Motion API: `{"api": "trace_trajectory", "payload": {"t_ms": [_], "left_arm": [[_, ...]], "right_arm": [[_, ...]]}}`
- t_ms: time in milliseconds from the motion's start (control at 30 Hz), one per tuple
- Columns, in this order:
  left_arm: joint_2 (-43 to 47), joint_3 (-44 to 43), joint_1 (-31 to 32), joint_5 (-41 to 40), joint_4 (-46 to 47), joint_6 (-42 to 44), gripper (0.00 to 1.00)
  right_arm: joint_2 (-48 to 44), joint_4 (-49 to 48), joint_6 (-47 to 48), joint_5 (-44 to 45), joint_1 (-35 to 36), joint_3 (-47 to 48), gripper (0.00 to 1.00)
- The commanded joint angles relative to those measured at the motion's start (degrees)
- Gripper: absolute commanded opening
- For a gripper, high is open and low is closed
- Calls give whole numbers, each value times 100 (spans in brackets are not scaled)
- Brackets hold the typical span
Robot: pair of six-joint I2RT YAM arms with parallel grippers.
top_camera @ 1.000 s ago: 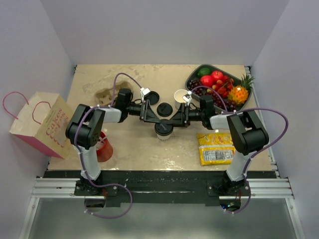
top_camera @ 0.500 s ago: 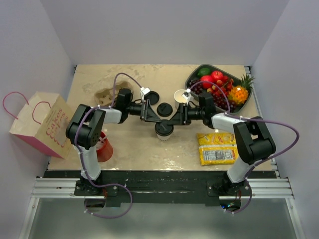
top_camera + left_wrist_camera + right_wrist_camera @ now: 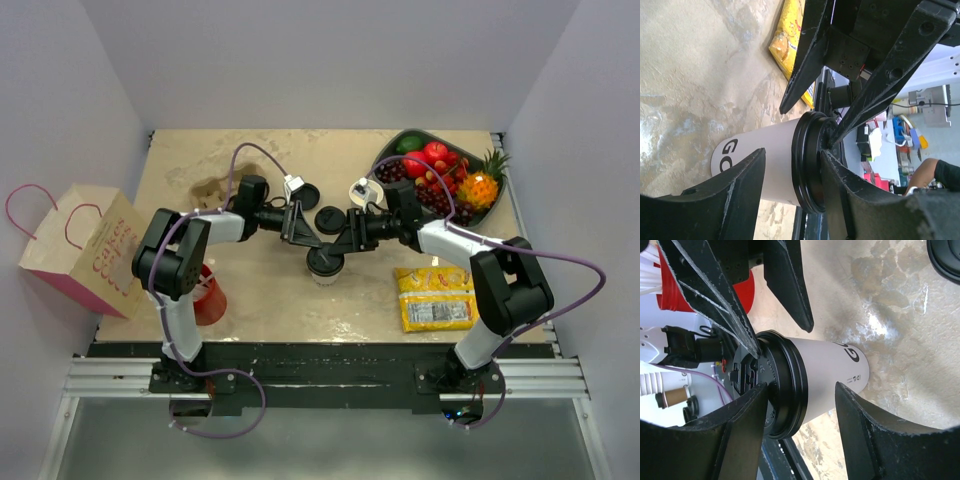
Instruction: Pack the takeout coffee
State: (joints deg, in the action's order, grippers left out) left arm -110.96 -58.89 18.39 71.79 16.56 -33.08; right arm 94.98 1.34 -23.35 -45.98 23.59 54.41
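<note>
beige table (image 3: pixel 250 290) fills the middle of the top view. a paper bag (image 3: pixel 80 250) with pink handles sits off its edge at 9 o'clock. at 1 o'clock a dark tray (image 3: pixel 392 150) holds fruit, and a yellow packet (image 3: pixel 433 297) lies flat at 4 o'clock. the left gripper (image 3: pixel 308 238) reaches in from 10 o'clock and the right gripper (image 3: pixel 343 243) from 2 o'clock. they meet at the coffee cup (image 3: pixel 325 262), which stands upright near the table's centre with its black lid on. in the wrist views each gripper has one fingertip on the lid's top and the other beside the white wall just under the rim. the jaws are parted, but i cannot tell whether either pinches the lid or only rests there. a red cup (image 3: pixel 210 300) stands at 8 o'clock beside the left arm. a lidless white cup (image 3: pixel 362 190) and two loose black lids (image 3: pixel 329 218) lie toward 12 o'clock of the coffee cup.
</note>
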Motion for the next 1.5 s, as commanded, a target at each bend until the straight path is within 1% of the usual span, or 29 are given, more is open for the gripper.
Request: {"api": "trace_trajectory", "payload": {"t_ms": [0, 67, 267, 333, 400, 467, 500, 567, 600, 633, 733, 767, 800, 833, 867, 933, 1133, 1267, 1467], "left_arm": [[153, -429, -38, 151, -968, 932, 53], [197, -517, -38, 116, -1451, 1197, 54], [382, -597, -38, 186, -2207, 1699, 56], [382, -728, -38, 248, -2498, 1988, 57], [338, -930, -29, 300, -3042, 2400, 57], [303, -1053, -29, 371, -3411, 2665, 59], [294, -1063, -29, 380, -3440, 2675, 59], [285, -1054, -29, 380, -3414, 2632, 60], [259, -1037, -20, 380, -3370, 2570, 63], [259, -1002, -20, 380, -3265, 2474, 63], [294, -782, -3, 388, -2440, 1711, 63], [285, -703, 15, 388, -2012, 1360, 63], [276, -676, 67, 397, -1816, 1200, 63], [250, -667, 103, 449, -1388, 1033, 63], [241, -659, 138, 476, -1209, 736, 63], [232, -667, 278, 503, -858, 540, 63], [153, -536, 481, 380, -865, 416, 63], [118, -299, 472, 424, -856, 451, 62], [4, -210, 455, 468, -847, 425, 61]], "right_arm": [[-5, 551, 182, 265, -65, 87, 58], [-23, 638, 182, 265, -101, 105, 59], [-137, 797, 77, 54, -311, 148, 59], [-138, 754, 7, -182, -329, 166, 63], [-164, 613, -125, -350, -338, 122, 67], [-181, 447, -187, -500, -329, 79, 68], [-173, 359, -283, -561, -329, 61, 68], [-146, 183, -371, -693, -338, 26, 69], [-146, 86, -502, -746, -329, 8, 69], [-155, -28, -556, -781, -329, -9, 70], [-225, -91, -618, -860, -347, -45, 71], [-252, -64, -609, -826, -347, -45, 71], [-261, -21, -592, -808, -364, -45, 70], [-269, 41, -565, -808, -364, -45, 70], [-278, 94, -548, -799, -373, -45, 70], [-313, 269, -434, -799, -391, -27, 70], [-436, 972, 217, -922, -470, 17, 72], [-498, 894, 217, -1019, -487, -89, 74], [-419, 832, 270, -1080, -487, -212, 73]]}}
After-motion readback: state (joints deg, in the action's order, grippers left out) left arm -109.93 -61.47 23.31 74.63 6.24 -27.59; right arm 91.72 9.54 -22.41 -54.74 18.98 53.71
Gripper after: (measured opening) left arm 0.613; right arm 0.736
